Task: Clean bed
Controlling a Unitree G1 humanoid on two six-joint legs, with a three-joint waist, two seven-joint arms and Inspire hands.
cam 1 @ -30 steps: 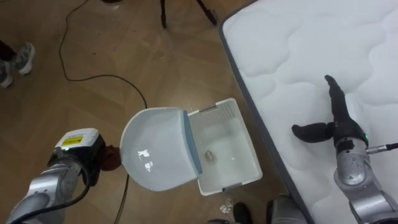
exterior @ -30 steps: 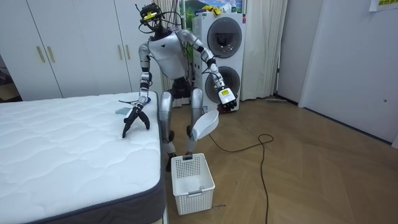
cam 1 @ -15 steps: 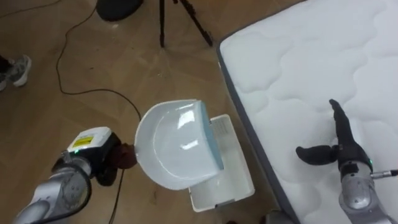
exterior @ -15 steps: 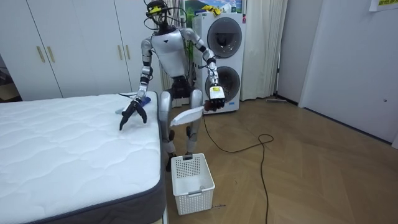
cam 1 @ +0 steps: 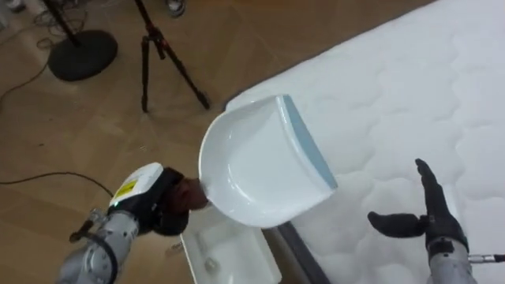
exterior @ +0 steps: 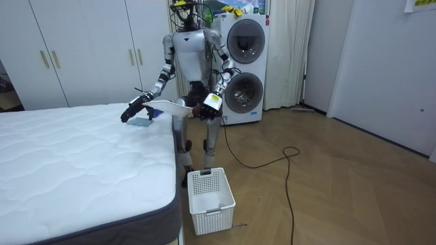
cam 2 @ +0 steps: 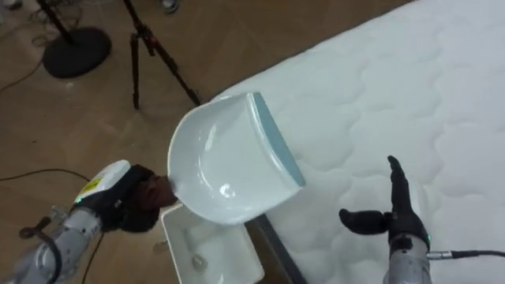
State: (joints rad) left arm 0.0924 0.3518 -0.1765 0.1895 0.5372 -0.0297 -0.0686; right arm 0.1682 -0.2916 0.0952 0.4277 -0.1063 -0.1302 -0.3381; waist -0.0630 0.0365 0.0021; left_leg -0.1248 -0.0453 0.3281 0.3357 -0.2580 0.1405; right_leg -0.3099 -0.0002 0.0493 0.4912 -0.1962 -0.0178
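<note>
This is looking like a home bedroom doubling as a laundry corner: a white mattress (exterior: 68, 156) is lying beside wardrobe doors (exterior: 88, 54), stacked washing machines (exterior: 255, 64) are standing by a curtain (exterior: 289, 54), and a tripod (cam 1: 147, 38) is standing on the wooden floor (exterior: 340, 184).

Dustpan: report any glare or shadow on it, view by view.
Right eye view: a small bright glint low in the bowl of the dustpan, held in the left hand. Left eye view: a soft sheen, no hard glint. Room view: evenly lit, no glare on it.
</note>
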